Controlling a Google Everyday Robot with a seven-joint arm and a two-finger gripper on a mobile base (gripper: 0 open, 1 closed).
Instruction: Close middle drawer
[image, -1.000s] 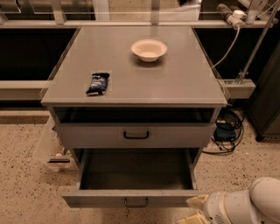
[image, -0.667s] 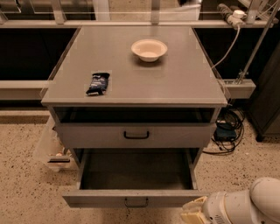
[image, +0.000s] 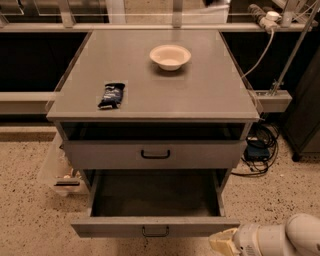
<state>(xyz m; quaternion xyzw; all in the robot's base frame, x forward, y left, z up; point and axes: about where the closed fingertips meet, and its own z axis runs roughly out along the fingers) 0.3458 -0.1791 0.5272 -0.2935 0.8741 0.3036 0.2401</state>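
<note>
The middle drawer (image: 155, 226) of the grey cabinet is pulled far out toward me. Its low grey front carries a small black handle (image: 155, 231), and its inside looks empty and dark. Above it sits the taller-fronted top drawer (image: 155, 154), which stands slightly out with a dark gap above its front. My gripper (image: 221, 243) is at the bottom right of the view, on the end of the white arm (image: 285, 239). It is just in front of the middle drawer's right end, at about the height of the front.
A cream bowl (image: 170, 56) and a dark snack packet (image: 111, 95) lie on the cabinet top (image: 200, 95). Cables and a power block (image: 257, 149) lie on the floor to the right. A clear plastic bin (image: 57, 172) stands at the cabinet's left. The floor is speckled.
My gripper has moved down and closed. The drawers have not moved.
</note>
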